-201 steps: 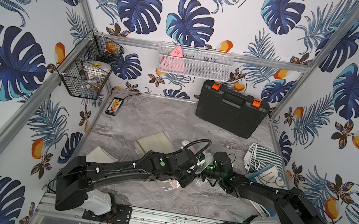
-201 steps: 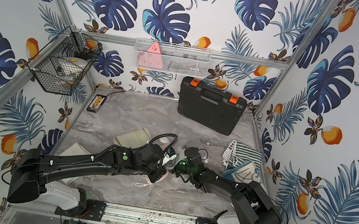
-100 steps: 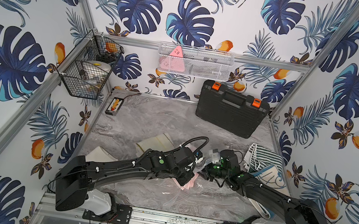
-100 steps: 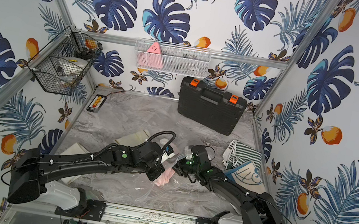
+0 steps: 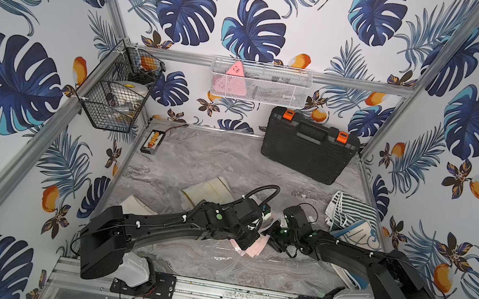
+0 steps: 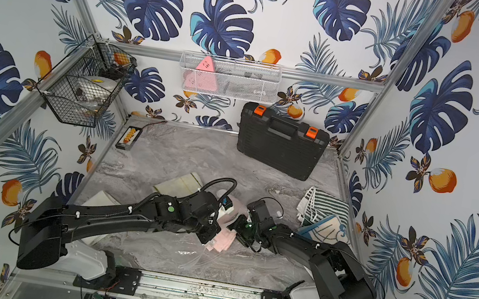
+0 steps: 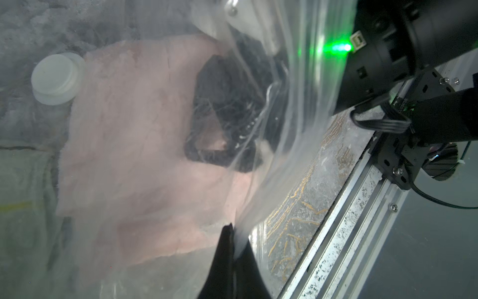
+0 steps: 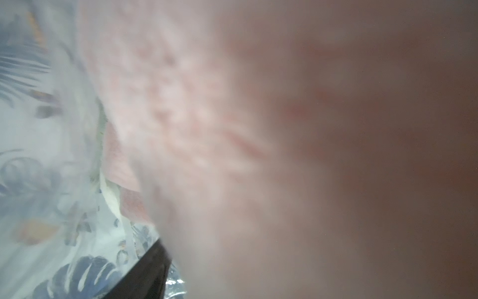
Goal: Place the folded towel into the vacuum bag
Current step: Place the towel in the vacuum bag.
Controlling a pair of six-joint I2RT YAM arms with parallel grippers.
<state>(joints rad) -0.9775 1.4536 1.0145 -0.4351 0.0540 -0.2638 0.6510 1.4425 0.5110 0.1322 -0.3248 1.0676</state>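
Observation:
A pink folded towel [image 5: 256, 246] [image 6: 222, 239] lies inside the clear vacuum bag [image 5: 230, 261] [image 6: 198, 257] on the grey table, near its mouth. Through the plastic, the left wrist view shows the towel [image 7: 129, 160] beside the bag's round white valve cap [image 7: 55, 77]. My left gripper [image 5: 245, 243] [image 7: 232, 231] is shut on the bag's plastic edge and holds it up. My right gripper [image 5: 273, 243] [image 6: 238, 233] reaches into the mouth, its jaws apart over the towel. In the right wrist view the towel [image 8: 207, 116] fills the frame, and one dark finger [image 8: 144, 274] shows.
A black tool case [image 5: 308, 149] stands at the back. A striped towel [image 5: 349, 208] and a blue-and-white one [image 5: 361, 238] lie at the right, cream folded towels [image 5: 209, 188] at centre left. A wire basket [image 5: 116, 98] hangs at the left. The metal rail [image 5: 241, 297] runs along the front.
My right gripper has opened and let go of the pink towel, which now lies in the bag's mouth. The left gripper still pinches the bag's edge.

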